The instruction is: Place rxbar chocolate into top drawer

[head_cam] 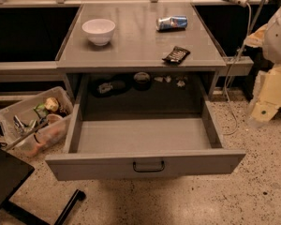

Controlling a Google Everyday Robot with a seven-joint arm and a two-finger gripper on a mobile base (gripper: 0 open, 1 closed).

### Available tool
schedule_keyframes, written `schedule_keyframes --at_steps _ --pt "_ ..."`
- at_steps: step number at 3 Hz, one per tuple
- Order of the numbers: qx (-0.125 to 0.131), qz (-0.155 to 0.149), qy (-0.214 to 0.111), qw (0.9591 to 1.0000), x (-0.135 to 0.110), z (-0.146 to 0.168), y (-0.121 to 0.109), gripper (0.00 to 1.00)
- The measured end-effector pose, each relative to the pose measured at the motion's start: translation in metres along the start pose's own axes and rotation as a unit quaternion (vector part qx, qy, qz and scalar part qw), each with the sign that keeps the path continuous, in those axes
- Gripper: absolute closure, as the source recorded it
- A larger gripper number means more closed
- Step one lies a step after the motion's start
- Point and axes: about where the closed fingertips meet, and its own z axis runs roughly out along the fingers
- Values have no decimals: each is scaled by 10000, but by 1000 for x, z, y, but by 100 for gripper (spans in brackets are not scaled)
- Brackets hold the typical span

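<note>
The rxbar chocolate (176, 55), a small flat black wrapper with white lettering, lies on the grey desk top (136, 46) near its front right edge. The top drawer (145, 136) is pulled out wide towards me; its inside holds several small things at the back, and a small dark bar handle (148, 166) sits centred on its front. My gripper (267, 100), cream-coloured, hangs at the right edge of the view, right of the desk and of the drawer, apart from the bar. Nothing shows in its grasp.
A white bowl (99, 30) stands at the back left of the desk top. A blue-and-silver soda can (171, 23) lies on its side at the back right. A clear bin of odds and ends (35, 121) sits on the floor left of the drawer. A white cable (232, 74) hangs down at the right.
</note>
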Motion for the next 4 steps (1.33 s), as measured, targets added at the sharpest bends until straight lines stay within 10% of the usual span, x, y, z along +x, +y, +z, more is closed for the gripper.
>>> schedule_keyframes --at_steps 4 --pt "284 -418 -457 9977 -18 36 -105 0"
